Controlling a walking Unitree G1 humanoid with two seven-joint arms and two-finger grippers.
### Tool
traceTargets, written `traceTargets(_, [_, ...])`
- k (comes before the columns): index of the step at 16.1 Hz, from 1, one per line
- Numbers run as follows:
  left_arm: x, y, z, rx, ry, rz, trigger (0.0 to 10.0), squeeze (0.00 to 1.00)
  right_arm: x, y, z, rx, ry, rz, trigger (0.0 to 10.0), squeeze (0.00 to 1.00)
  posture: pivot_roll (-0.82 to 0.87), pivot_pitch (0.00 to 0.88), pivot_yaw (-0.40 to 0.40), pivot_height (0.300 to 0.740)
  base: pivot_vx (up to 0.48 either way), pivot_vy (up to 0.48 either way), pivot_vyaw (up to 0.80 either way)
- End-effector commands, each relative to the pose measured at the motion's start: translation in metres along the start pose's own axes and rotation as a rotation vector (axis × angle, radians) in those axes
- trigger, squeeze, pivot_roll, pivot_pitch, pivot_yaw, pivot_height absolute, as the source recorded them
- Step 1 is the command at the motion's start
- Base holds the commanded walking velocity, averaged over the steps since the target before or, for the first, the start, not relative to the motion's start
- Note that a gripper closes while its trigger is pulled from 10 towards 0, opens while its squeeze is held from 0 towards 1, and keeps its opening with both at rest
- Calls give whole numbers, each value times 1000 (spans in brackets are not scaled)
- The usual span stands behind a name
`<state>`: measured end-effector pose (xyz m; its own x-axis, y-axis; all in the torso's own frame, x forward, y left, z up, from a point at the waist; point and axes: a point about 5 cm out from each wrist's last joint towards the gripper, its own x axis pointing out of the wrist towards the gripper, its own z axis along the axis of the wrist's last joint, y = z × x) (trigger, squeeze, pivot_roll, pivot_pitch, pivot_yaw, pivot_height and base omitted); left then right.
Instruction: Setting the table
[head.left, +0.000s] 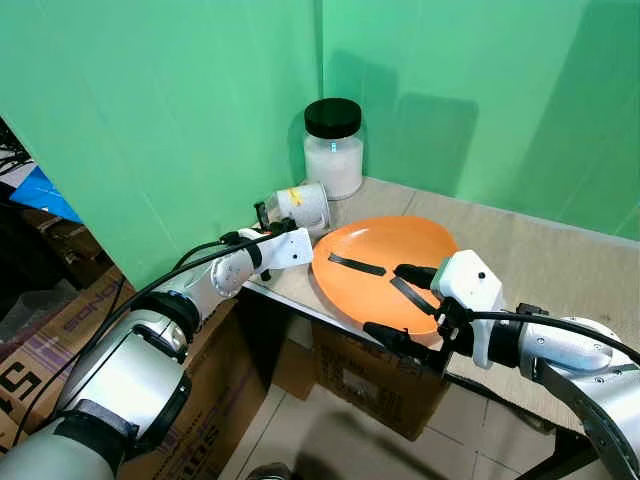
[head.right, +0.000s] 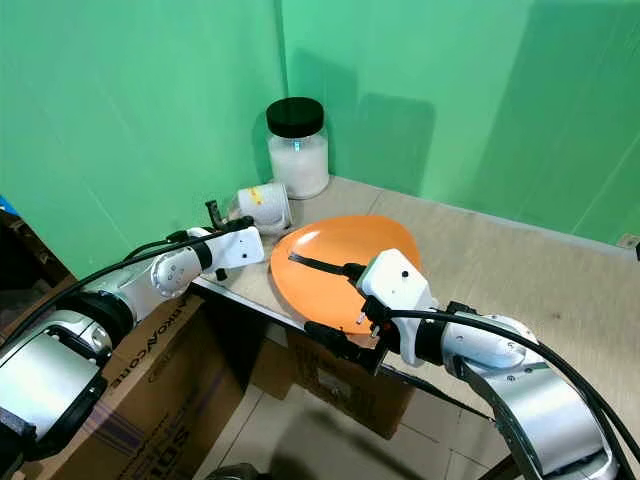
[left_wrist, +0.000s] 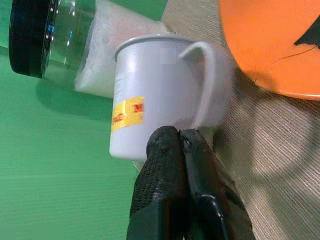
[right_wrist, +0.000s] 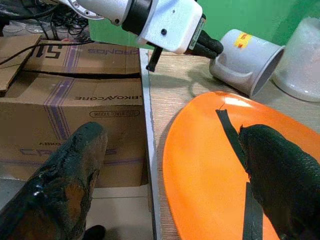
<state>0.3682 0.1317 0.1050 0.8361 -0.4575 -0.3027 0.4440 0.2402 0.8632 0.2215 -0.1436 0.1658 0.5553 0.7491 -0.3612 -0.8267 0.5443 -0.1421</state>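
An orange plate (head.left: 390, 240) with two black tape strips lies at the table's front left, its rim just inside the edge. My right gripper (head.left: 405, 305) is open astride that rim, one finger above the plate and the other out past the table edge. A white mug (head.left: 303, 205) with a yellow label lies on its side behind the plate, near the left edge. The left gripper (left_wrist: 180, 137) is shut, its tips pressed against the mug's base beside the handle.
A glass jar (head.left: 333, 150) with a black lid and white contents stands in the back corner against green screens. Bare beige table (head.left: 540, 260) stretches to the right. Cardboard boxes (right_wrist: 75, 100) sit on the floor under and left of the table.
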Motion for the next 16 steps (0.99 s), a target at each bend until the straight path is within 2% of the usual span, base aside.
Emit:
traceTargets(1, [-2, 7, -3, -16, 8, 26, 0, 0, 0, -1, 5, -18, -7, 6, 10000, 0, -43, 0, 100, 740, 0, 0, 0])
traceTargets(7, [-5, 11, -4, -42, -24, 52, 0, 0, 3, -4, 6, -34, -14, -1, 10000, 0, -32, 0, 98, 740, 0, 0, 0])
traceTargets(11, [-11, 30, -3, -85, -94, 155, 0, 0, 6, -9, 10, -31, -57, -60, 10000, 0, -22, 0, 100, 740, 0, 0, 0])
traceTargets(13, [-14, 41, 0, -139, -146, 219, 0, 0, 9, -11, 11, -30, -76, -80, 10000, 0, -15, 0, 98, 740, 0, 0, 0])
traceTargets(15, [-24, 54, 0, -241, -217, 307, 0, 0, 12, -13, 12, -39, -93, -115, 10000, 0, 1, 0, 99, 740, 0, 0, 0])
traceTargets(16, [-28, 56, -4, -298, -214, 325, 0, 0, 13, -15, 12, -43, -101, -145, 10000, 0, 3, 0, 100, 740, 0, 0, 0])
